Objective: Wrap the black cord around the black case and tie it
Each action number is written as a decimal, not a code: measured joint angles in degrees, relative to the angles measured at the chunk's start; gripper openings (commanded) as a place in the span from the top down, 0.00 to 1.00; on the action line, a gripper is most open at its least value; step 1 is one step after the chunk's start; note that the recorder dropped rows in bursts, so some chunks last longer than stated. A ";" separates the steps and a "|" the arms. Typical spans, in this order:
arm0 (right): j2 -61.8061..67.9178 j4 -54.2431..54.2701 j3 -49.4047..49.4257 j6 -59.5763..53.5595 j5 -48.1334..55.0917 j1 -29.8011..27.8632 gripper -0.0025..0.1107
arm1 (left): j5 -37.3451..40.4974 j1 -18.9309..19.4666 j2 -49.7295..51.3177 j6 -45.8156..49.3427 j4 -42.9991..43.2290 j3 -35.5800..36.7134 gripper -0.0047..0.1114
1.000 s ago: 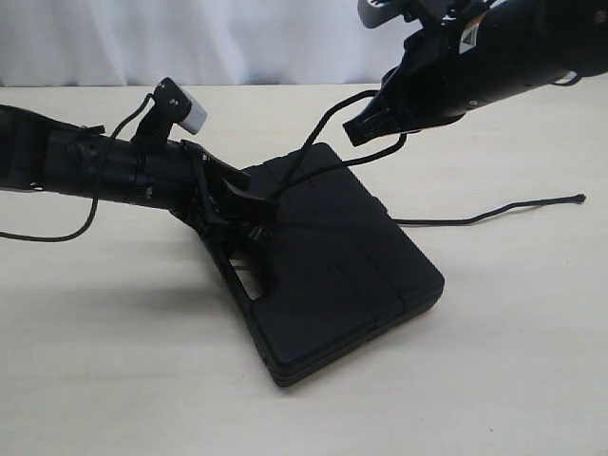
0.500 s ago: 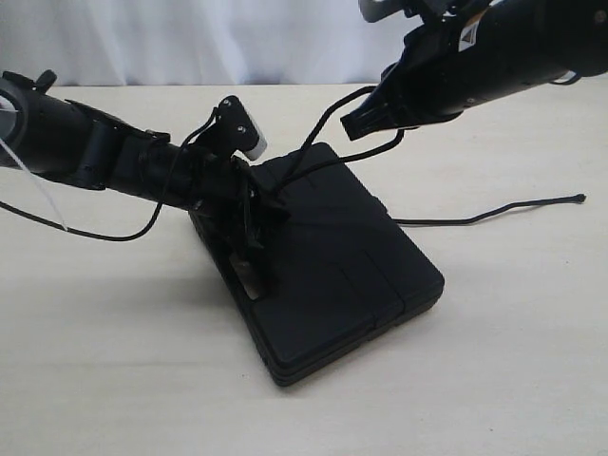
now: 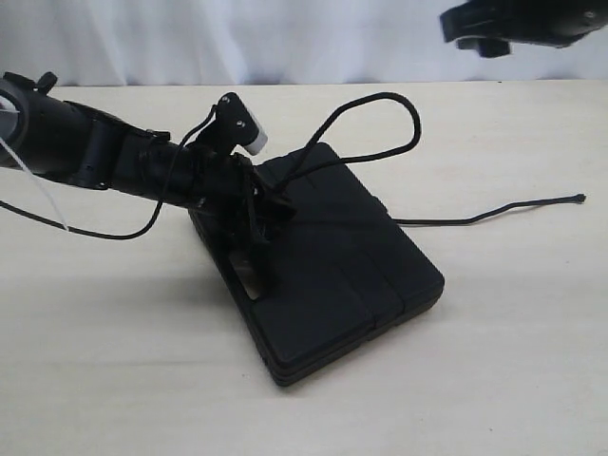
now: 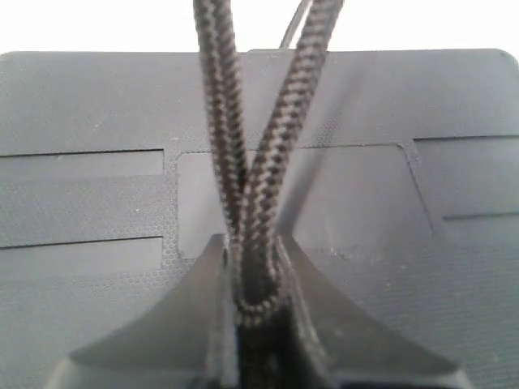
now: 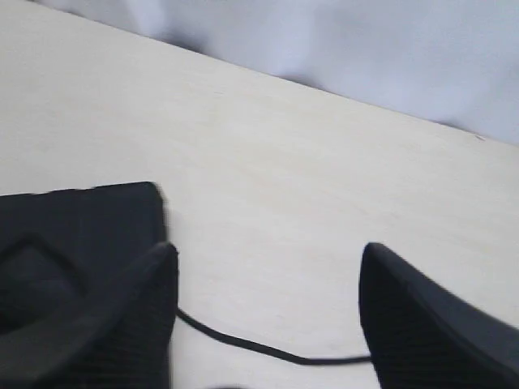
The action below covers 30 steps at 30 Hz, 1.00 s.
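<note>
Left arm (image 3: 104, 161) comes in from the left of the black case (image 3: 332, 256). A thin smooth cable (image 3: 104, 235) sags beneath the arm, and a small white block (image 3: 253, 139) sits on the wrist just over the case's far-left corner. Left fingers (image 4: 182, 324) are clamped together on two strands of the black cord (image 4: 217, 121), just above the case's grooved lid at the handle-slot edge. The arm covers most of that slot in the exterior view. The case lies flat, turned on a diagonal, on a pale wood-grain tabletop (image 3: 114, 361). From the fingers the cord arches up into an open loop above the case's far edge. A tail leaves the case's right side and runs along the tabletop to a small tuft (image 3: 580, 198), well apart from the case. Right arm (image 3: 518, 21) is high above and to the right of the case, and the frame edge cuts most of it off. Right fingers (image 5: 122, 316) stand apart and grip nothing; below them are only bare tabletop, a run of cord and one corner of the case. White cloth backdrop (image 3: 285, 38) hangs behind the tabletop, beyond the case. Cannot tell where the tail meets the case, or whether any cord passes underneath it.
</note>
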 measured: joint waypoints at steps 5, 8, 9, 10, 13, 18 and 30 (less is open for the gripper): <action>5.99 -0.12 -0.22 1.94 6.41 -12.08 0.44 | 0.19 0.00 0.00 0.00 -0.14 0.00 0.96; 12.81 0.59 -0.22 2.52 8.55 -16.72 0.44 | 0.84 0.00 0.00 0.00 -0.27 0.00 0.96; 14.63 0.59 -0.22 2.96 8.77 -17.62 0.44 | 1.17 0.00 0.00 0.00 -0.27 0.00 0.96; 16.45 0.72 -0.22 3.59 8.91 -18.54 0.44 | 1.31 0.00 0.00 0.00 -0.27 0.00 0.96; 23.30 1.92 -1.90 6.70 9.79 -19.99 0.44 | 1.65 0.00 0.00 0.00 0.94 0.00 0.96; 33.45 7.04 -8.71 9.25 12.74 -20.29 0.44 | 1.76 0.00 0.00 0.00 3.67 0.00 0.96; 45.88 10.01 -18.92 15.59 13.44 -20.29 0.44 | 0.73 0.00 0.00 0.00 6.71 0.00 0.96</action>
